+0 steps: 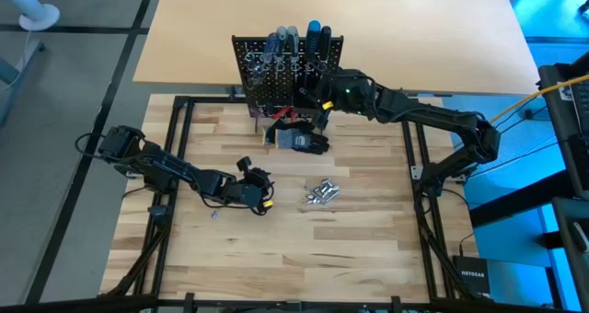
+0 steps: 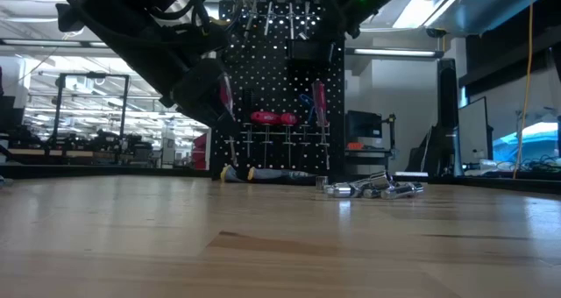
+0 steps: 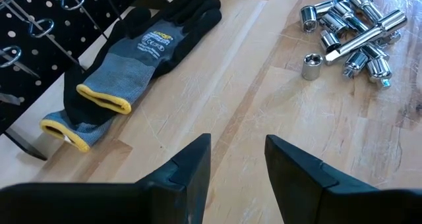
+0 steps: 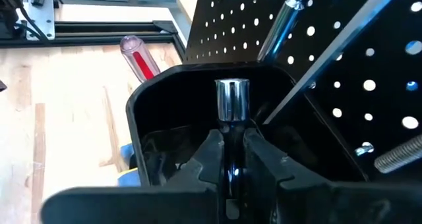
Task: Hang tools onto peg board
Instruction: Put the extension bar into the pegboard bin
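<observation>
While the left pincer (image 1: pixel 260 190) hovers low over the wooden surface (image 1: pixel 368 249), its fingers (image 3: pixel 191 165) parted and holding nothing, the right pincer (image 4: pixel 229 159) is at the peg board (image 1: pixel 248 60), closed on a small silver socket (image 4: pixel 232 100). The right wrist view shows that socket held upright, just over the mouth of the board's black bin (image 4: pixel 151 112); it has probably just been taken out of there.

Screwdrivers (image 1: pixel 293 39) already stand in the board's upper rings, handles up, and red-handled ones (image 2: pixel 319 101) hang lower down. One more red handle (image 4: pixel 138 59) shows beside the bin; whether it hangs or lies on the surface I cannot tell.

The remaining sockets (image 1: pixel 322 193) lie heaped on the surface, near the left pincer and well apart from the board. A pair of grey-and-black gloves (image 3: pixel 132 59) lies at the foot of the board, between it and the heap.

The left pincer faces the heap, idle for now. The risk at the bin is a knock against its rim, so the socket falls back in.
</observation>
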### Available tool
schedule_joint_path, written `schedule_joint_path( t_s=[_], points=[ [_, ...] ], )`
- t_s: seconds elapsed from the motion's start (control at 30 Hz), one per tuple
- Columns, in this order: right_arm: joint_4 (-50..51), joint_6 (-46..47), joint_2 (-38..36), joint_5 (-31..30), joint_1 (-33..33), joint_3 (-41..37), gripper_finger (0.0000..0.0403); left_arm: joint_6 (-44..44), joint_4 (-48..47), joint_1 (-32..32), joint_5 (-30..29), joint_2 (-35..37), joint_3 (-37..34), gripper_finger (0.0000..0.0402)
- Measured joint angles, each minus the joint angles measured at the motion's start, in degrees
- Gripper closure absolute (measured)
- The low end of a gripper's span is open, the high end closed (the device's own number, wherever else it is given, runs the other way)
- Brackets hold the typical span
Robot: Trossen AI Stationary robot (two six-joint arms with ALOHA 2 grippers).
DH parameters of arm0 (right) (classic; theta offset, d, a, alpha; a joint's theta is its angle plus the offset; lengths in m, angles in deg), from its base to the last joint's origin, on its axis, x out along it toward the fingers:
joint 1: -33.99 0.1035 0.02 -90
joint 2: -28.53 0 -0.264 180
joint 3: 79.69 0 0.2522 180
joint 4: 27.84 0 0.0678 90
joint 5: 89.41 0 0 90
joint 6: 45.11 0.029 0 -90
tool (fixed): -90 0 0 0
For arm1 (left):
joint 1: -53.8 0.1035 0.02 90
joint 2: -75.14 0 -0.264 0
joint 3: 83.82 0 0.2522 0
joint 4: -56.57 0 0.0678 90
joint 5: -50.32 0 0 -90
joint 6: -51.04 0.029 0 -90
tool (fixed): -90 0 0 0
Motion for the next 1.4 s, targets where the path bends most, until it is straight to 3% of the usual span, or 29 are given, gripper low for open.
schedule_joint_path(
  t_s=[0.33,0.5,0.7,1.07,1.4],
  points=[
    [0.2,0.3,-0.1,0.0,0.0,0.0,0.0258,0.1,0.0,0.0,0.0,0.0,0.0,0.0268],
    [1.0,-1.1,-1.3,0.0,0.1,0.5,0.0225,0.0,0.0,0.0,0.0,0.0,0.0,0.0268],
    [5.5,-1.1,-3.4,0.6,4.0,4.4,0.0221,-0.1,-0.1,0.0,0.0,0.0,0.0,0.0268],
    [21.5,-2.3,-3.0,1.1,18.3,5.6,0.0221,-0.2,0.2,0.0,0.0,0.0,0.0,0.0268],
    [26.7,8.1,-2.6,0.4,27.3,1.4,0.0221,-0.8,1.2,0.0,0.2,0.0,0.0,0.0268]
  ],
)
